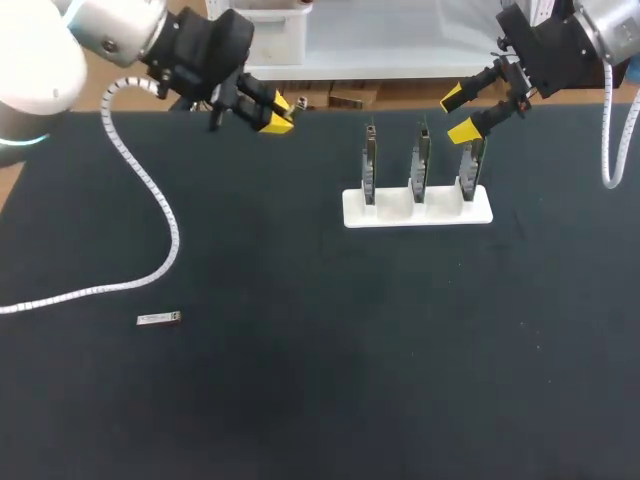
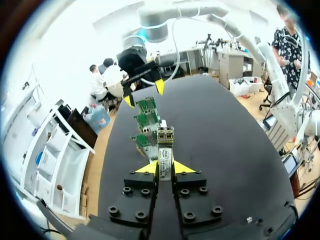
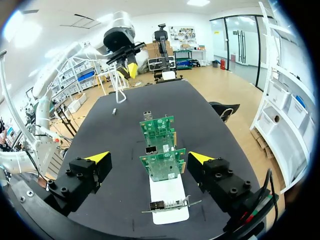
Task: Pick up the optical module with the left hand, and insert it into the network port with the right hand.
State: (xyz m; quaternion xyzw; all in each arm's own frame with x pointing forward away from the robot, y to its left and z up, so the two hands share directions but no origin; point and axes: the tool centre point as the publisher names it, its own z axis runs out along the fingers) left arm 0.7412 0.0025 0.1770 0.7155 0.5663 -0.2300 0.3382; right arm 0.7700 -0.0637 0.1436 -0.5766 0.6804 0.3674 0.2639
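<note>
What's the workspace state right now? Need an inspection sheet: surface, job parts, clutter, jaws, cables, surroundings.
Surface: black table top, flat.
Job's things: optical module held in left gripper; three network cards upright in white stand.
Clutter: second module lying loose on the table, far from the stand.
Grippers: left jaws shut on the optical module; right gripper by the rightmost card, jaws open.
Cables: left arm's white cable trails over the table; right arm's cable hangs beside that arm.
Surroundings: white shelving by the table, people in the room.
</note>
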